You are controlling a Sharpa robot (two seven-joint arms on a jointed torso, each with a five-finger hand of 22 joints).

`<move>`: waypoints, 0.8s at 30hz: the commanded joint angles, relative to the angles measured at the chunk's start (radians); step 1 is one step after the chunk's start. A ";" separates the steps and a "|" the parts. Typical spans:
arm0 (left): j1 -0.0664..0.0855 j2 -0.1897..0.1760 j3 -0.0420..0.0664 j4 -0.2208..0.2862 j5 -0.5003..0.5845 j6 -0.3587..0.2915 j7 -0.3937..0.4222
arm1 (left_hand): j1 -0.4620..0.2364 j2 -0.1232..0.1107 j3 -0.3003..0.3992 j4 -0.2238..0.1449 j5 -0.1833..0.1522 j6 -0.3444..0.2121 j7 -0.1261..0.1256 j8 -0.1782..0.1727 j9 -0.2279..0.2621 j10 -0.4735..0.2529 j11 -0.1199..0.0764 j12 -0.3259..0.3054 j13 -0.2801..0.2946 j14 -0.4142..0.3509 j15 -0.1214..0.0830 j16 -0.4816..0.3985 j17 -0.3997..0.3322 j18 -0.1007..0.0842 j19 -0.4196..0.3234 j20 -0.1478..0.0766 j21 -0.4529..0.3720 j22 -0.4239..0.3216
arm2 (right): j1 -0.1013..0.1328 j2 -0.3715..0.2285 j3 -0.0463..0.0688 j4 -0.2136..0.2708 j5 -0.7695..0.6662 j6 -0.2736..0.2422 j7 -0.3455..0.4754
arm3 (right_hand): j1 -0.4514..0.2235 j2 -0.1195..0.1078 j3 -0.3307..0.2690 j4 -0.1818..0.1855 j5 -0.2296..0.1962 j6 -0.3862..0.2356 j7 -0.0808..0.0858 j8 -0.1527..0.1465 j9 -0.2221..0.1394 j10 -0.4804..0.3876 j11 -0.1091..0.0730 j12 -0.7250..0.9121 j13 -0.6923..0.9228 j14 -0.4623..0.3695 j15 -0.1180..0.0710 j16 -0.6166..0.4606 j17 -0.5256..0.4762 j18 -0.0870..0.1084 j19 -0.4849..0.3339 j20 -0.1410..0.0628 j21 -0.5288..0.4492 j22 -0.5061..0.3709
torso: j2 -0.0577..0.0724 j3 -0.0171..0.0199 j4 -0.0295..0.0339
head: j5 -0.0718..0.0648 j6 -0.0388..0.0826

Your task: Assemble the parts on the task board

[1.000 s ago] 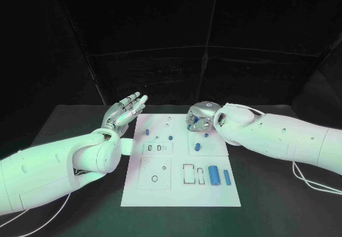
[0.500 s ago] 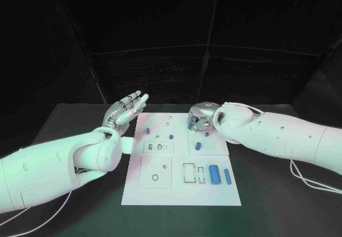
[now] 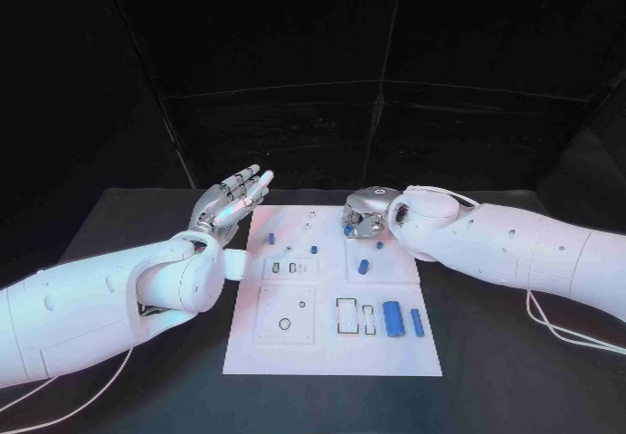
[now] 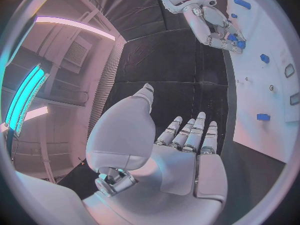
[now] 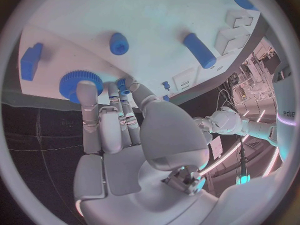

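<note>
Reaching right hand (image 3: 366, 217) fingers (image 5: 87, 105) touch blue gear (image 5: 80, 83), upper centre of board (image 3: 327, 357); grip unclear. Gear likely light, rigid; pinch toothed rim. Left hand (image 3: 230, 203) splayed, empty.

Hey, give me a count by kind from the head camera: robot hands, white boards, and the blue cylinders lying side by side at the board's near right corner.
Robot hands: 2 (left robot hand, right robot hand)
Task board: 1
Blue cylinders: 2 (thick blue cylinder, thin blue cylinder)
Total: 5
</note>
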 commanded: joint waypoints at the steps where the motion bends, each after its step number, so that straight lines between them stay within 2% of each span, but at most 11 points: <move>1: 0.002 0.002 0.001 0.001 -0.010 0.013 0.012 | 0.006 0.001 0.005 0.000 0.004 0.008 0.104 0.004 0.002 0.004 0.005 0.004 0.001 0.006 0.002 0.005 0.001 0.013 0.002 0.005 0.005 0.001 | 0.002 0.004 0.000 -0.003 0.007 0.006 0.007 | -0.006 0.005 0.011 0.000 -0.006 0.011 0.001 0.002 0.001 0.010 -0.002 0.007 0.002 0.046 0.002 0.008 0.004 -0.018 -0.002 0.001 0.007 0.005 | 0.000 -0.0005 0.0000 | -0.001 -0.003; 4: 0.002 0.003 0.001 0.000 -0.010 0.013 0.011 | 0.006 0.002 0.005 0.000 0.004 0.009 0.105 0.004 0.002 0.004 0.006 0.004 0.001 0.006 0.002 0.005 0.001 0.013 0.003 0.005 0.005 0.001 | 0.002 0.006 0.000 -0.005 0.018 -0.005 0.007 | -0.008 0.012 0.022 0.005 -0.007 0.026 -0.001 0.007 0.003 0.022 -0.005 0.009 0.003 0.046 0.000 0.011 0.007 -0.019 0.000 0.000 0.014 0.012 | 0.000 -0.0004 0.0001 | -0.001 -0.003; 8: 0.002 0.003 0.001 -0.001 -0.010 0.014 0.010 | 0.006 0.004 0.006 0.000 0.004 0.009 0.106 0.004 0.002 0.004 0.007 0.004 0.001 0.006 0.003 0.005 0.001 0.013 0.003 0.005 0.005 0.001 | 0.002 0.005 0.000 -0.003 0.030 -0.050 -0.002 | -0.004 0.028 0.050 0.011 -0.013 0.053 -0.009 0.016 0.006 0.046 -0.013 0.015 0.006 0.047 -0.006 0.016 0.014 -0.020 0.003 -0.004 0.024 0.023 | 0.000 -0.0008 -0.0002 | 0.000 -0.004; 11: 0.002 0.002 0.001 -0.001 -0.010 0.014 0.009 | 0.006 0.004 0.006 0.000 0.004 0.009 0.106 0.004 0.002 0.004 0.007 0.004 0.001 0.006 0.003 0.005 0.001 0.013 0.003 0.005 0.005 0.001 | 0.002 0.001 0.000 0.003 0.042 -0.098 -0.008 | -0.005 0.027 0.064 0.014 -0.015 0.064 -0.013 0.017 0.007 0.057 -0.017 0.016 0.008 0.048 -0.009 0.019 0.017 -0.020 0.003 -0.008 0.029 0.027 | 0.000 -0.0008 -0.0002 | 0.000 -0.004; 15: 0.002 0.002 0.001 -0.003 -0.010 0.018 0.008 | 0.008 0.007 0.007 -0.001 0.004 0.009 0.108 0.004 0.002 0.004 0.009 0.004 0.001 0.009 0.005 0.005 0.002 0.013 0.003 0.006 0.005 0.001 | 0.002 0.001 0.000 0.010 0.055 -0.188 -0.017 | -0.005 0.026 0.071 0.015 -0.015 0.067 -0.014 0.017 0.007 0.061 -0.019 0.017 0.009 0.048 -0.011 0.021 0.020 -0.021 0.004 -0.009 0.032 0.030 | 0.000 -0.0008 -0.0009 | 0.002 -0.003; 18: 0.003 0.003 0.001 -0.003 -0.010 0.020 0.007 | 0.008 0.008 0.007 -0.001 0.004 0.009 0.109 0.004 0.001 0.004 0.010 0.004 0.001 0.011 0.006 0.005 0.002 0.013 0.004 0.006 0.005 0.001 | 0.002 0.011 0.000 0.006 0.060 -0.254 -0.023 | -0.004 0.026 0.077 0.015 -0.014 0.067 -0.014 0.016 0.007 0.061 -0.019 0.015 0.009 0.048 -0.011 0.022 0.021 -0.021 0.004 -0.010 0.033 0.031 | 0.002 -0.0013 0.0014 | 0.000 0.002; 24: 0.003 0.004 0.001 -0.002 -0.010 0.021 0.008 | 0.008 0.008 0.007 -0.001 0.004 0.009 0.110 0.003 0.001 0.003 0.010 0.004 0.001 0.010 0.006 0.005 0.002 0.013 0.005 0.006 0.006 0.002 | 0.002 0.043 0.001 -0.025 0.064 -0.298 -0.028 | -0.004 0.024 0.083 0.014 -0.012 0.068 -0.014 0.015 0.006 0.061 -0.019 0.013 0.008 0.048 -0.011 0.022 0.021 -0.021 0.003 -0.010 0.034 0.031 | 0.002 -0.0014 0.0037 | 0.002 -0.002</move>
